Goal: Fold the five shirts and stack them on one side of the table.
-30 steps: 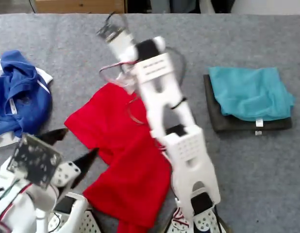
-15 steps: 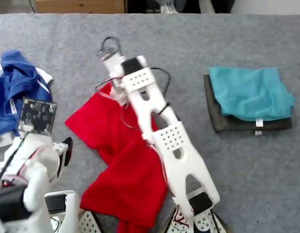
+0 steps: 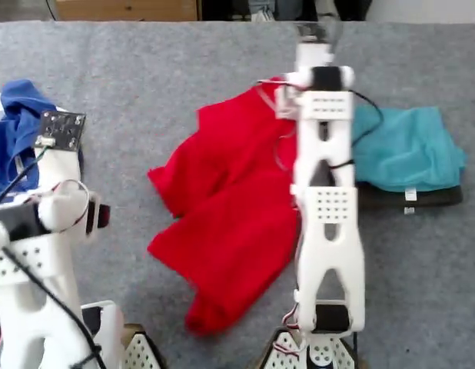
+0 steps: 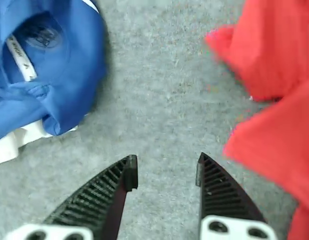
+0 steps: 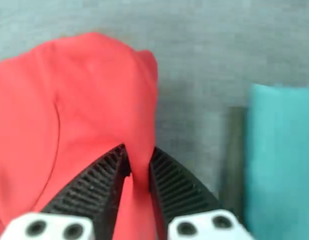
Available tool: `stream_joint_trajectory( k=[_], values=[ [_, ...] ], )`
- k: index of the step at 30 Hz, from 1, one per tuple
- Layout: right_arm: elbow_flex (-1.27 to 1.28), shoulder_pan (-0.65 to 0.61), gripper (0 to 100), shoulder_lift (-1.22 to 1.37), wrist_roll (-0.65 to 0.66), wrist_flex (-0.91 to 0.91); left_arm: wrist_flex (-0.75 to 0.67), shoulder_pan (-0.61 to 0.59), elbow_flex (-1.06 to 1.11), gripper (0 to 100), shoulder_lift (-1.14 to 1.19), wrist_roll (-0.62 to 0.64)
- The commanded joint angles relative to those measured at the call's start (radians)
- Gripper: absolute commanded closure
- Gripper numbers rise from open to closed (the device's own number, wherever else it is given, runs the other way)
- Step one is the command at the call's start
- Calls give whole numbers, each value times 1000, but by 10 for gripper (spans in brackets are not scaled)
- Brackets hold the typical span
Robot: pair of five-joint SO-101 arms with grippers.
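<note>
The right gripper point(image 5: 138, 164) is clamped on the far edge of the red shirt point(image 3: 230, 215), which lies mid-table trailing toward the bases, the teal-topped stack point(image 3: 410, 146) just rightward; the left gripper point(image 4: 164, 167) gapes, farther off.

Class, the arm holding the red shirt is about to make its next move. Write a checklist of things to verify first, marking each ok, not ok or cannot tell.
1. Right pincer grips the crumpled red cotton shirt: ok, cloth is pinched between its jaws.
2. Left pincer free to help: ok, open and empty above the grey felt table.
3. Red shirt lying flat: not ok, bunched.
4. Folded teal shirt sits on the folded dark grey shirt: ok.
5. Crumpled blue shirt folded: not ok.
</note>
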Motion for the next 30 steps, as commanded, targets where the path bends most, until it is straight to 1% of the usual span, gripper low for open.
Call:
stream_joint_trajectory(
  k=[1, 4, 8, 10, 14, 17, 19, 23, 26, 30],
  values=[
    [-44, 66, 985, -19, 28, 12, -20, 117, 1, 787, 57, 6],
    [-41, 87, 985, -19, 126, 12, -34, 240, -1, 786, 107, 6],
    [24, 92, 985, -30, 212, 12, -138, 355, 36, 786, 215, 6],
    [54, 87, 984, -44, 227, 12, -192, 407, 58, 785, 292, 6],
    [71, 57, 984, -68, 227, 12, -250, 490, 47, 775, 454, 8],
    [71, 26, 984, -68, 229, 12, -292, 507, 16, 712, 555, 46],
    [71, 11, 984, -68, 229, 11, -296, 513, -4, 712, 614, 46],
    [64, -17, 984, -59, 230, 9, -292, 539, 2, 712, 700, -3],
    [73, -29, 984, -56, 230, 9, -316, 535, 25, 712, 740, 12],
    [64, -29, 984, -27, 232, 5, -333, 490, 22, 712, 746, 57]
  ],
)
